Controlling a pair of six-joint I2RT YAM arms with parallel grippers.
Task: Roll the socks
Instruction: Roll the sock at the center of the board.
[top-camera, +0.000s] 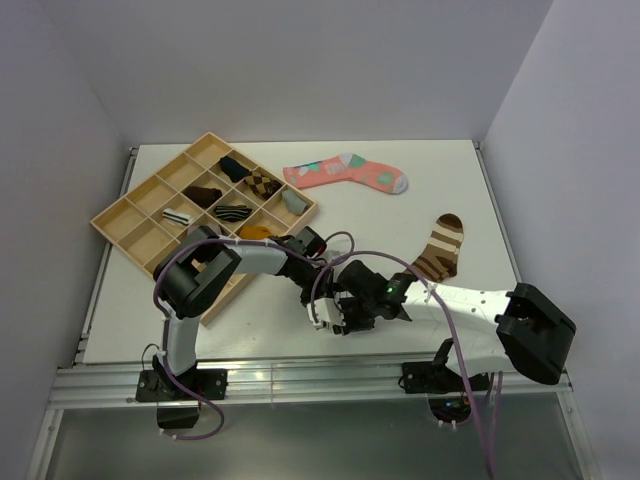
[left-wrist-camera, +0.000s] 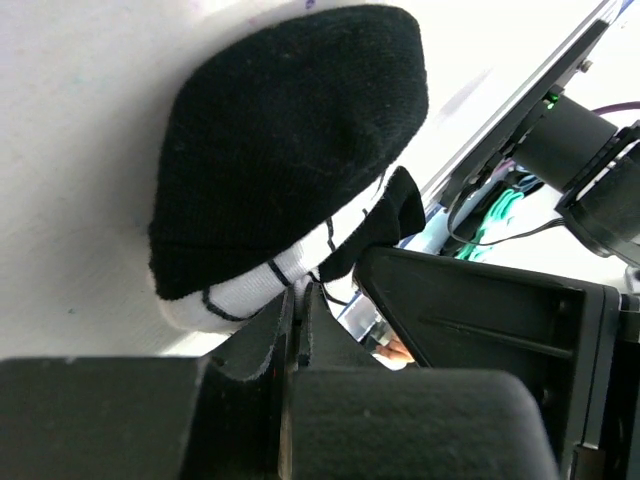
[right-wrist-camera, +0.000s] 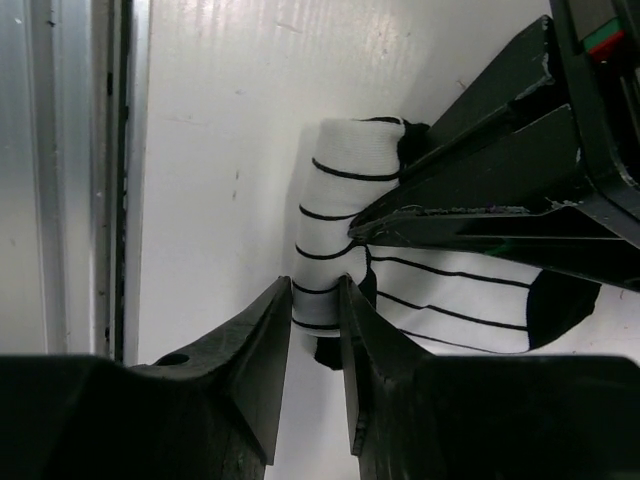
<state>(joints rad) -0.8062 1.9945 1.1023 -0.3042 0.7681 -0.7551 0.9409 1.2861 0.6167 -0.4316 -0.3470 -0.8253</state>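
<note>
The short white sock with thin black stripes (top-camera: 323, 316) lies near the table's front edge, partly rolled. In the right wrist view its rolled end (right-wrist-camera: 350, 190) stands upright, and my right gripper (right-wrist-camera: 318, 290) is part open around the roll's lower part. My left gripper (left-wrist-camera: 300, 290) is shut on a white fold of the same sock, under its black toe (left-wrist-camera: 290, 140). The left fingers (right-wrist-camera: 470, 200) reach in from the left and pinch the sock. In the top view both grippers, left (top-camera: 333, 298) and right (top-camera: 338, 320), meet over the sock. The brown sock with tan bands (top-camera: 440, 248) lies flat at the right.
A coral-pink sock (top-camera: 345, 173) lies at the back centre. A wooden compartment tray (top-camera: 130, 215) holding several rolled socks stands at the back left. The table's metal front rail (right-wrist-camera: 110, 200) runs close to the white sock. Purple cables loop over both arms.
</note>
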